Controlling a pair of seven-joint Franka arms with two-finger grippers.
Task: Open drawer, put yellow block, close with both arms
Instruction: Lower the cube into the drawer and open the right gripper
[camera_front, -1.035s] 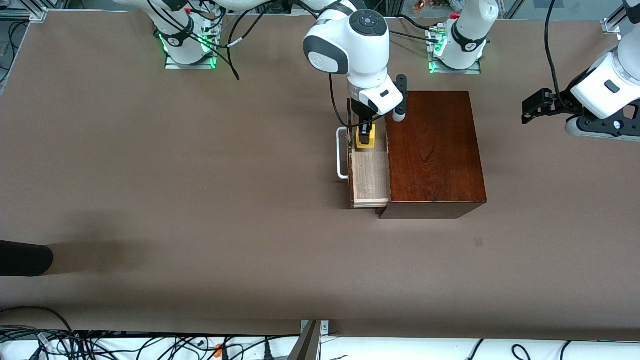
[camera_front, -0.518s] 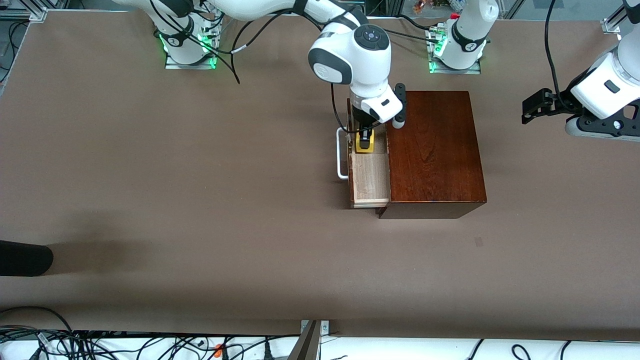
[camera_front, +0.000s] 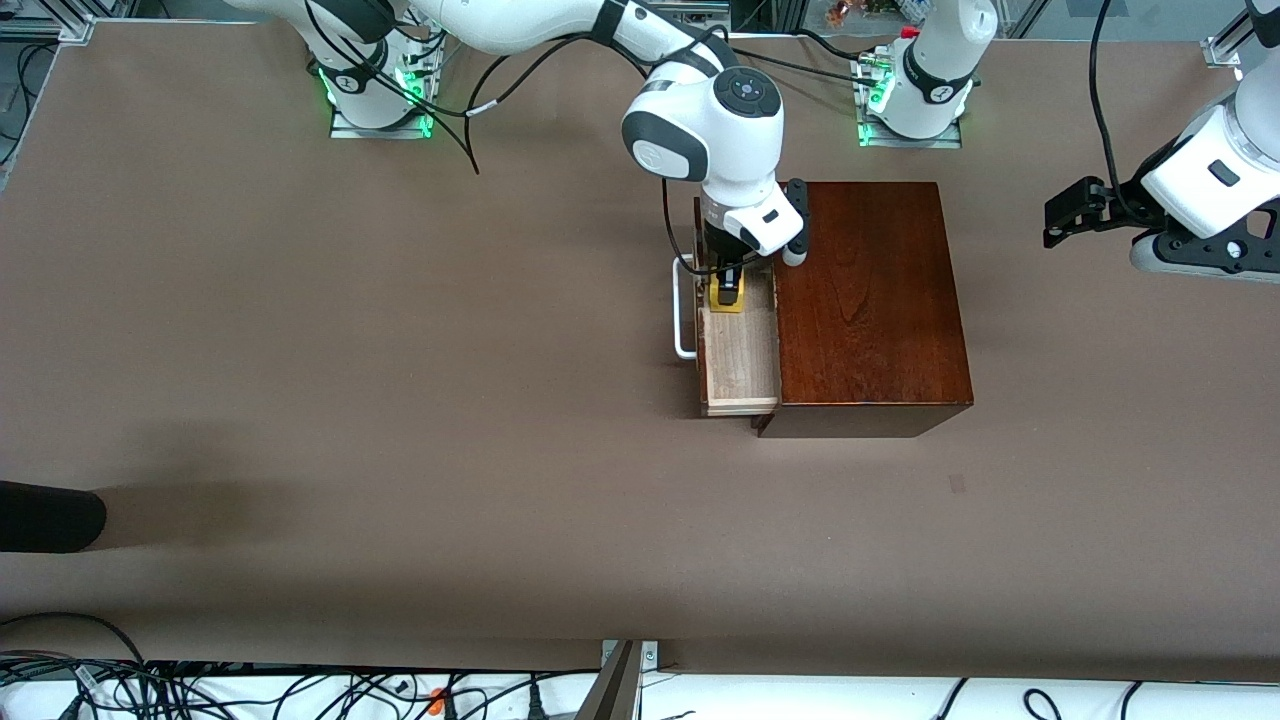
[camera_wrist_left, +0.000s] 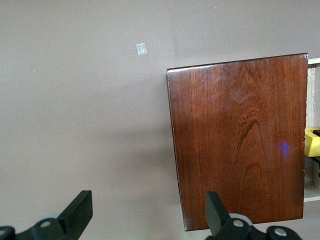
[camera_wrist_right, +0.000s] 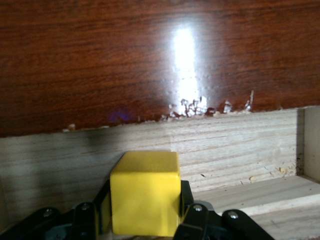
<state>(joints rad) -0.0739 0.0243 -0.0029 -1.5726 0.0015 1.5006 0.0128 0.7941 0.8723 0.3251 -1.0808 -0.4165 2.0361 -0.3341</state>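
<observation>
Block (camera_front: 727, 296) square within drawer (camera_front: 741, 360)

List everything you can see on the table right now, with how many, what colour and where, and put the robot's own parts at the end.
wooden box: one, dark reddish-brown, on the table toward the left arm's end.
drawer: one, pale wood inside, white handle, pulled open toward the right arm's end.
yellow block: one, bright yellow, held inside the open drawer.
table: one, brown.
right gripper: one, black, fingers shut on the yellow block, down in the drawer.
left gripper: one, black, fingers open, waiting in the air at the left arm's end.
</observation>
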